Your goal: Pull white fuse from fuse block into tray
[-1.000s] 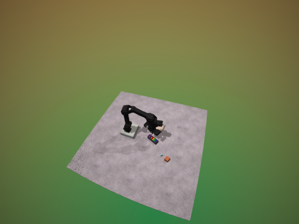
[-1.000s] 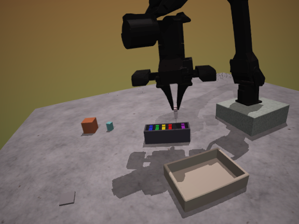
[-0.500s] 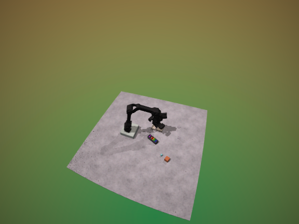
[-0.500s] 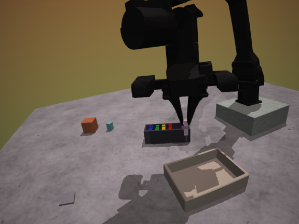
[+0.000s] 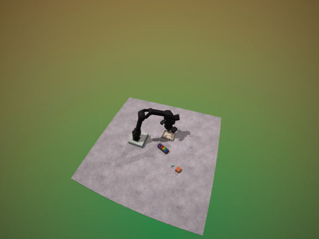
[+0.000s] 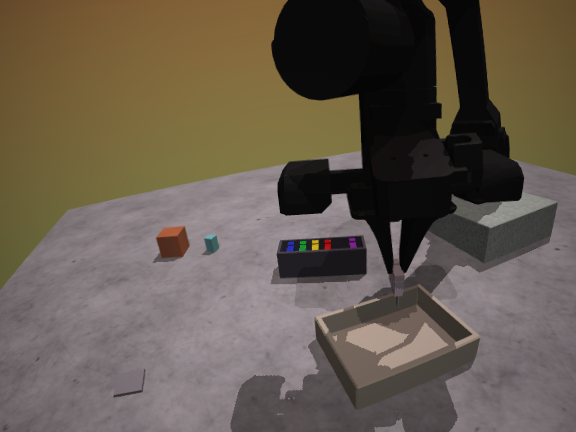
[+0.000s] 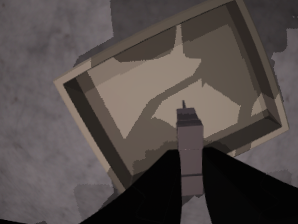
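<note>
My gripper (image 6: 397, 270) (image 7: 190, 159) is shut on the white fuse (image 6: 398, 286) (image 7: 191, 137), which looks pinkish grey in the shade and hangs upright with its thin prong down. In the wrist view the fuse shows over the inside of the tan tray (image 7: 86, 139) (image 6: 417, 379) (image 5: 172, 139), towards one of its long walls. In the exterior view it hangs at the tray's back wall, its prong tip about level with the rim; its exact height is hard to tell. The dark fuse block (image 6: 322, 264) (image 5: 163, 149) stands apart, with an empty slot between its red and purple fuses.
The block also holds blue, green and yellow fuses. An orange cube (image 5: 178, 169) (image 6: 172, 242) and a small teal block (image 5: 172, 165) (image 6: 211, 243) lie beyond the block. A flat grey tile (image 6: 129, 382) (image 5: 191, 147) lies on the table. The arm stands on a pale base (image 5: 138, 144) (image 6: 520, 227).
</note>
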Motion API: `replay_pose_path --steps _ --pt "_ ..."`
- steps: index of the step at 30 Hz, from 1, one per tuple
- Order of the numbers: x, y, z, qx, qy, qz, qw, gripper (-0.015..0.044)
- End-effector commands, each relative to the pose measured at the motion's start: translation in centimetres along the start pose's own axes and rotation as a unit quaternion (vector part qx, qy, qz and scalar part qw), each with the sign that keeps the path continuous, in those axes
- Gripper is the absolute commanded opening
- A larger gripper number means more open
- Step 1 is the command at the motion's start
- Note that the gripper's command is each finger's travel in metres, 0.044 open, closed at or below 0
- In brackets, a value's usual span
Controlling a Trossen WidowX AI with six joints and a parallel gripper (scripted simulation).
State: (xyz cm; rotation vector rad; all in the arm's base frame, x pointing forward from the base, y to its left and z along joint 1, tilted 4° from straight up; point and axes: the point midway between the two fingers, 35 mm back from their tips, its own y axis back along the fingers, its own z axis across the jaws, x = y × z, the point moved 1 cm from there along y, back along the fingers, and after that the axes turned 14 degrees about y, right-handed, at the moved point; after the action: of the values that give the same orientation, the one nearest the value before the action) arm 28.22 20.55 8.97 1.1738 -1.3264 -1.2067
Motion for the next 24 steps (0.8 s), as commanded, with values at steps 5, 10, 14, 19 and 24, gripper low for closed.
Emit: replay_pose_path --steps 5,10,14,19,24 --pt "-0.4 -0.9 0.0 0.0 -0.003 -0.003 1.0 0.0" --pt "-0.4 -1.8 0.0 0.0 -0.003 -0.003 1.0 0.0" --pt "-0.4 -2.4 0.0 0.0 -0.003 -0.003 1.0 0.0" --pt "-0.4 -3.2 0.0 0.0 -0.003 -0.002 1.0 0.0" --pt "-0.3 -3.9 0.0 0.0 -0.003 -0.002 1.0 0.0"
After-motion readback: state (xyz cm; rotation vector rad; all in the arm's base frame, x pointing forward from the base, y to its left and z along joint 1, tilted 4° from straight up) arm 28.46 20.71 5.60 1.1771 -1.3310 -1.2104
